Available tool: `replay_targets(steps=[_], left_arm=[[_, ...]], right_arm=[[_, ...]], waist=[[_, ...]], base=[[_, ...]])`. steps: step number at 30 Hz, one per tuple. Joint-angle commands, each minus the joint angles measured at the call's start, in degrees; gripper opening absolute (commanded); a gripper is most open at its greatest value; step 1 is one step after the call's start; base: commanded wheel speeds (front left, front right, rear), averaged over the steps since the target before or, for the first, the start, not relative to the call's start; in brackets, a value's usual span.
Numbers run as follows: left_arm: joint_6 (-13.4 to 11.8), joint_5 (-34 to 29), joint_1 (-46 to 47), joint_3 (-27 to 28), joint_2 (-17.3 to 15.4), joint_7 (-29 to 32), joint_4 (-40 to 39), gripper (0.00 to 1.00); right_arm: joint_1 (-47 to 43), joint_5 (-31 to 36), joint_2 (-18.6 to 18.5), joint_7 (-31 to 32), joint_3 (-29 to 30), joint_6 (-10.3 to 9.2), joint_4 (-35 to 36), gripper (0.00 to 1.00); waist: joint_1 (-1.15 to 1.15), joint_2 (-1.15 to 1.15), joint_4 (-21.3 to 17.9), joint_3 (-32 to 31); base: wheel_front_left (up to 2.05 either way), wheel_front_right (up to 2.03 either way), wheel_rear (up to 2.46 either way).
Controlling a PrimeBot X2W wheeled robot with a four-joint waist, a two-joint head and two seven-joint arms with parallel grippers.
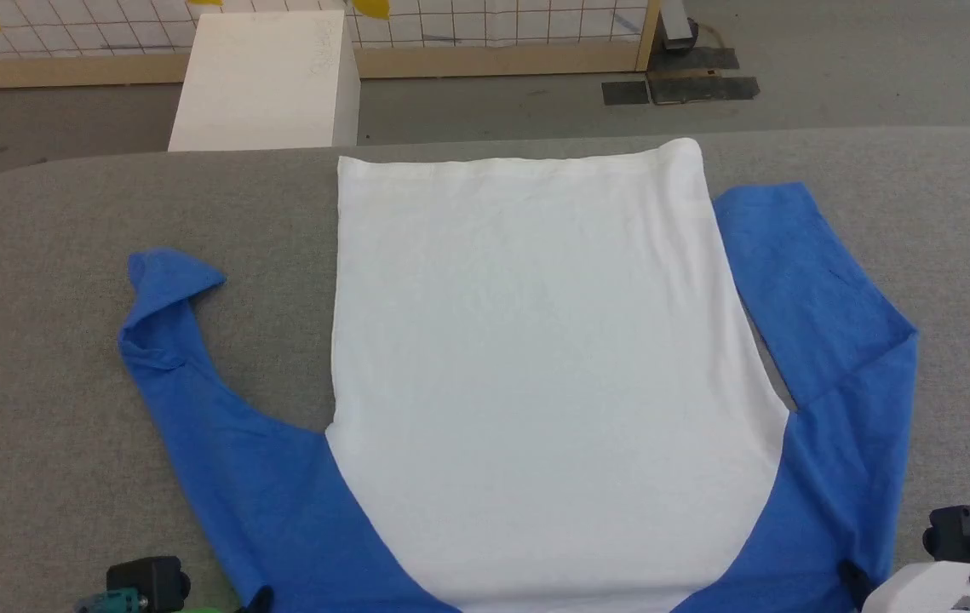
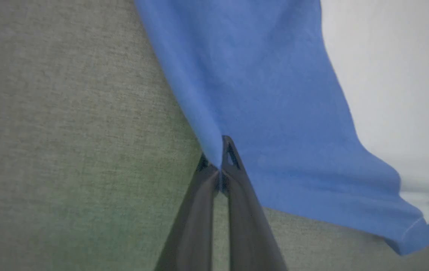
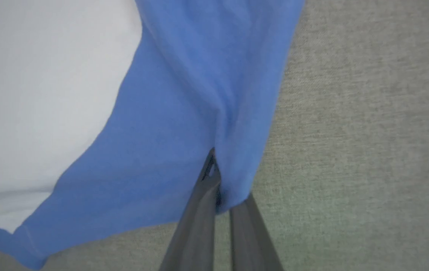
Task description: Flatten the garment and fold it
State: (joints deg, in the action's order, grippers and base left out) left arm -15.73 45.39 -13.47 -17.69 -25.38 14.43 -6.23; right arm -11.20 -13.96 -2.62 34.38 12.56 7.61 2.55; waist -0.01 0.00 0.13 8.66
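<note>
Head view gives you the shirt (image 1: 536, 375) spread on the table (image 1: 42, 383). Its white body lies smooth over the table's middle, with the hem toward the table's far edge and the blue shoulders at the near edge. The left sleeve (image 1: 169, 340) splays toward the table's left side with its cuff turned over. The right sleeve (image 1: 817, 281) bends and runs toward the far edge, a sliver of table showing between it and the body. A white box (image 1: 267, 81) stands on the floor beyond the table's far edge.

Your left gripper (image 2: 220, 150) is clenched on the blue edge of the left shoulder. In the left wrist view the cloth runs between the two closed fingers and creases where they bite. Your right gripper (image 3: 216, 180) is pinched the same way on a small fold of blue at the right shoulder.

Both grips sit low at the table's near edge and well apart, one at each shoulder. That looks chosen so you can draw the body evenly, without skewing the hem. The body reads as flat enough, and the sleeves do not. Flattening is probably nearly done, and folding has not begun. If you lift from here, expect the loose sleeves to drag and bunch, since nothing holds them.
</note>
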Motion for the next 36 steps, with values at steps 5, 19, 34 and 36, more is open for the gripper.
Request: replay_targets(steps=[5, 19, 34, 36], left_arm=[[1.31, -0.06, 1.71, -0.33, 1.58, -2.24, 2.22, 1.0], [-0.59, -6.02, 2.39, 5.02, -2.89, -11.41, -1.66, 1.0], [16.64, -19.79, 34.65, -2.57, -15.81, -9.0, 15.19, 1.0], [18.48, -19.91, 37.92, -3.45, -16.39, -6.71, 17.67, 1.0]], right_arm=[[0.52, -1.01, -0.27, -5.58, -1.03, -0.12, -2.78, 1.0], [0.97, 5.36, -0.26, -28.93, 4.25, -0.12, 6.19, 1.0], [10.03, 11.58, -0.3, -41.35, -9.2, -0.12, 8.78, 1.0], [11.41, 11.48, -0.29, -41.51, -10.27, -0.12, 8.95, 1.0]], waist=[[0.01, 0.0, 0.18, -0.73], [0.01, 0.0, 1.17, -1.47], [0.01, 0.0, -1.96, 9.52], [0.01, 0.0, -2.9, 11.26]], base=[[0.0, 0.0, 0.0], [0.0, 0.0, 0.0], [0.0, 0.0, 0.0], [0.0, 0.0, 0.0]])
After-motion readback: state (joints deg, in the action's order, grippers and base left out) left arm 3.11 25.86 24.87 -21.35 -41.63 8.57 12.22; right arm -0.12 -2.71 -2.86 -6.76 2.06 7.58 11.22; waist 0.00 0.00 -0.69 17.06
